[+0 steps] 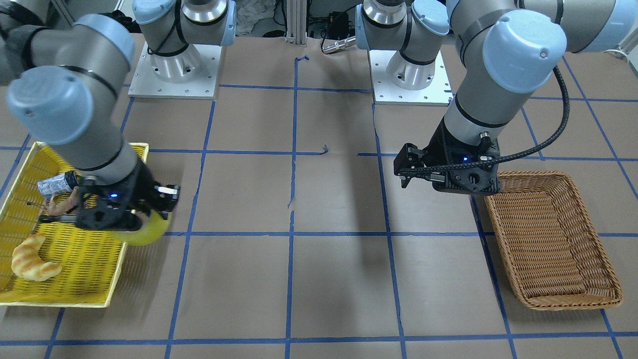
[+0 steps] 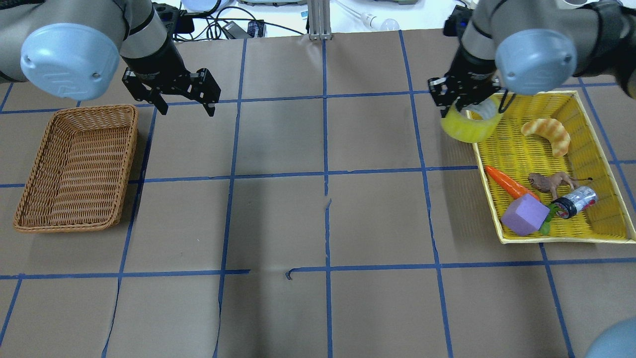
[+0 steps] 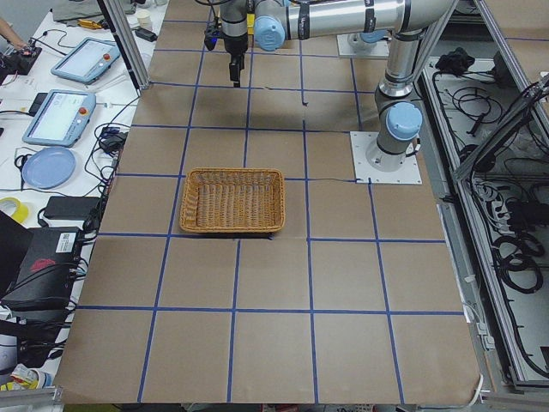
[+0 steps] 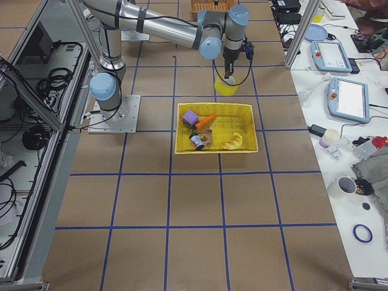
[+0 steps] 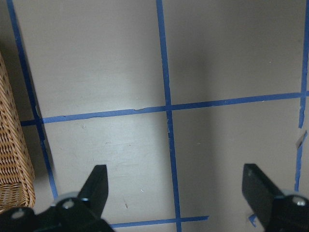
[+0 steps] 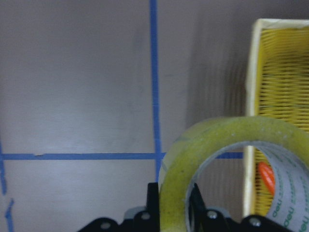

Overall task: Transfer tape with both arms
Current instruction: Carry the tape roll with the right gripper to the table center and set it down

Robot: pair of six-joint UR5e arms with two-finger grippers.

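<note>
Holding the tape (image 2: 462,129) off the table, the right gripper (image 2: 464,110) is clamped on the roll's wall. The roll hangs at the yellow tray's (image 2: 546,240) corner farthest from the robot, on the side towards the table's middle, partly over the rim and partly outside it.

The right wrist view alone shows the grip: one finger inside the printed grey-white core, one outside, yellow wall pinched between. The front-facing view hides this behind the gripper body; only the roll's lower arc shows.

The left gripper (image 2: 186,110) is well apart from the tray, across the table. Its fingers are spread wide with nothing between them. The left wrist view confirms this, with only brown paper, blue grid lines (image 5: 166,108) and the wicker basket's edge below. The wicker basket (image 2: 74,164) sits at the table end opposite the tray.

Overhead, the tray holds a croissant (image 2: 546,134), carrot (image 2: 507,183), purple block (image 2: 524,215), toy lion (image 2: 549,183) and can (image 2: 576,201). In the front-facing view, the right arm covers the carrot and block.
</note>
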